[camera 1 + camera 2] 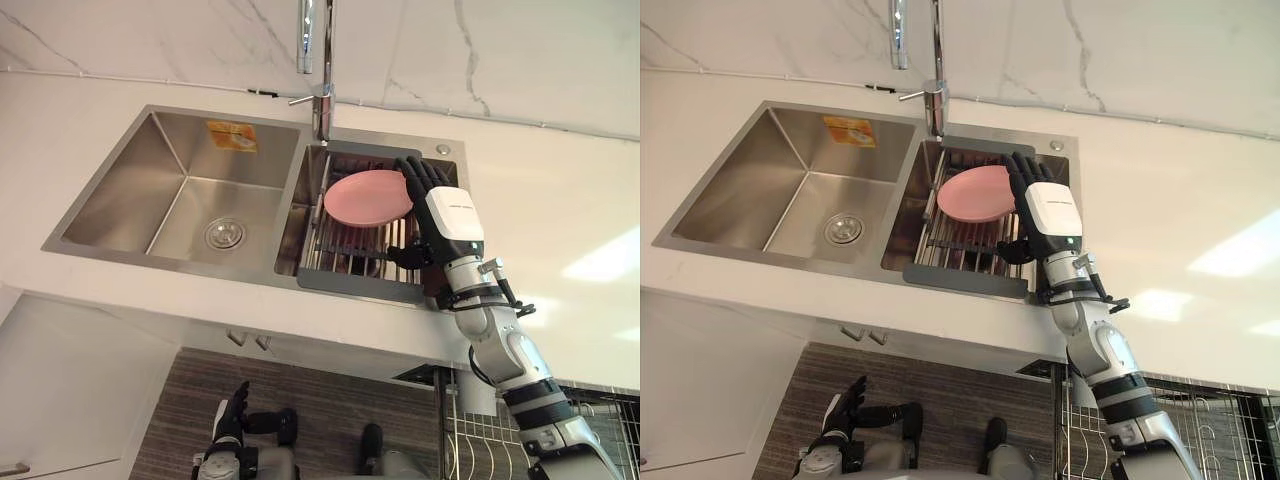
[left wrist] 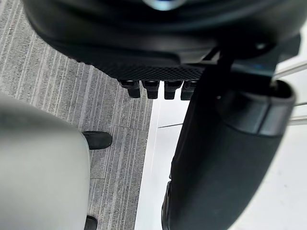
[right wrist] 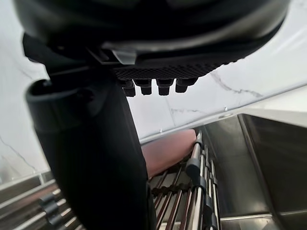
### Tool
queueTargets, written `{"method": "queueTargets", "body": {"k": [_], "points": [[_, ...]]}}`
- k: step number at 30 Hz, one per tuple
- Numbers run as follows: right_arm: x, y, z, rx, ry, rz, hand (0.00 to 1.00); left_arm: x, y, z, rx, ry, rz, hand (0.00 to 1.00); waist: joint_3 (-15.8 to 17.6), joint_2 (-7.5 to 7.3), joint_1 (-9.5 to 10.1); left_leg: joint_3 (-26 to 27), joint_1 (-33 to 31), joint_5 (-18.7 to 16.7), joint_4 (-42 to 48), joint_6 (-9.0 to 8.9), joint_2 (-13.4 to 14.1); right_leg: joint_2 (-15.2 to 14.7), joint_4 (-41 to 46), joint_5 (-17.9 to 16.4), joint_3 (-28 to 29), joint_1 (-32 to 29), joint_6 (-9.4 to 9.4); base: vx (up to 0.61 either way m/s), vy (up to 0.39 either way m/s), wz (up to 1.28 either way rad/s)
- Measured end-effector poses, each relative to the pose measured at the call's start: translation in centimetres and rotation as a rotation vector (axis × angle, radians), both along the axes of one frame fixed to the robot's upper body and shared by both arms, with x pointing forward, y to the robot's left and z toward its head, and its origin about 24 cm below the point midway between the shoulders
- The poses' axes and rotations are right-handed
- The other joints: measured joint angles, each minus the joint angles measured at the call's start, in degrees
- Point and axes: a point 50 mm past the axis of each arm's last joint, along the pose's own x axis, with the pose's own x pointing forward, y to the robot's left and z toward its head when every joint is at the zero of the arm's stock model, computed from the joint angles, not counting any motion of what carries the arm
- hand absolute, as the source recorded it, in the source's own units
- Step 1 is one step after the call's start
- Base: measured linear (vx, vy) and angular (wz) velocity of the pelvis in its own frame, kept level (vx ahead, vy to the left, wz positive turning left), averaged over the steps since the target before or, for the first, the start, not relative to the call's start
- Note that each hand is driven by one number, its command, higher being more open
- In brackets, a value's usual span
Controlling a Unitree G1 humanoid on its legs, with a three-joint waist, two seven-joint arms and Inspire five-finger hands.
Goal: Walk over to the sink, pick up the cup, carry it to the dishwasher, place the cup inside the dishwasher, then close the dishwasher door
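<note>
Pink plate (image 1: 365,197) lay on a drying rack (image 1: 345,255) of metal bars set across the right basin of the sink (image 1: 120,170). The fingers (image 1: 420,178) of the right hand (image 1: 452,222) were straight and a little spread, holding nothing, and reached over the plate's right rim; whether they touched it could not be told. In the right wrist view the thumb (image 3: 91,158) stood out beneath them above the rack's bars, with the plate showing just past it. The hand was turned palm down, a white cover on its back, over the right side of the rack, and its arm ran back across the sink's front right corner and the edge of the pale countertop (image 1: 560,200). A chrome faucet (image 1: 322,70) rose behind the divider between the two basins. The left basin held a round drain (image 1: 224,233), and an orange sticker (image 1: 232,135) sat on its rear wall. White marble wall (image 1: 150,30) stood behind the counter. The left hand (image 1: 232,405) hung low, well apart from the sink, above the grey striped floor (image 1: 330,390), its fingers relaxed and empty. A white wire basket (image 1: 470,435) showed below the counter's edge beside the right arm.
</note>
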Motion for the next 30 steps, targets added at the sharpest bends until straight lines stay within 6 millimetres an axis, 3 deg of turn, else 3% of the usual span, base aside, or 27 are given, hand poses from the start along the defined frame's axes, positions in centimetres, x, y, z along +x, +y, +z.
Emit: {"method": "queueTargets", "body": {"k": [10,16,22,23,30], "points": [[2.2,-0.4,1.2,-0.029,0.000,-0.042,1.00,0.2,-0.1,0.1,-0.002,-0.011,0.002,1.00,0.36,0.34,0.16,-0.86,-0.92,0.21,0.00,-0.06,-0.33,-0.35,0.36,-0.07,-1.00,-0.52,0.11,0.00,-0.001,0.05],[3.2,-0.8,2.2,-0.036,-0.014,-0.071,1.00,0.6,-0.3,0.4,-0.003,-0.034,0.004,1.00,0.83,0.41,1.24,-1.18,-1.75,0.41,-0.01,0.01,-0.42,-0.48,0.65,-0.12,-1.32,-1.31,0.15,-0.03,0.001,0.03],[4.4,-0.6,3.6,-0.043,-0.036,-0.078,1.00,0.9,-0.3,0.6,-0.006,-0.054,0.010,1.00,2.54,0.34,1.35,-1.90,-2.69,0.86,-0.01,0.24,-0.79,-0.87,1.04,-0.17,-1.92,-2.04,0.24,-0.01,0.003,0.06],[4.4,-0.5,3.6,-0.046,-0.036,-0.074,0.00,0.9,-0.2,0.6,-0.010,-0.055,0.017,1.00,2.58,0.32,1.31,-1.90,-2.77,0.93,-0.01,0.24,-0.81,-0.91,1.18,-0.17,-1.91,-2.19,0.24,0.00,0.000,0.00],[5.6,-0.6,4.3,-0.080,-0.022,-0.085,0.00,1.6,-0.2,1.2,-0.010,-0.101,0.018,1.00,5.23,0.36,1.49,-2.24,-3.38,1.55,-0.04,0.16,-0.70,-0.89,1.95,-0.20,-2.16,-3.00,0.25,-0.03,-0.003,0.02]]}}
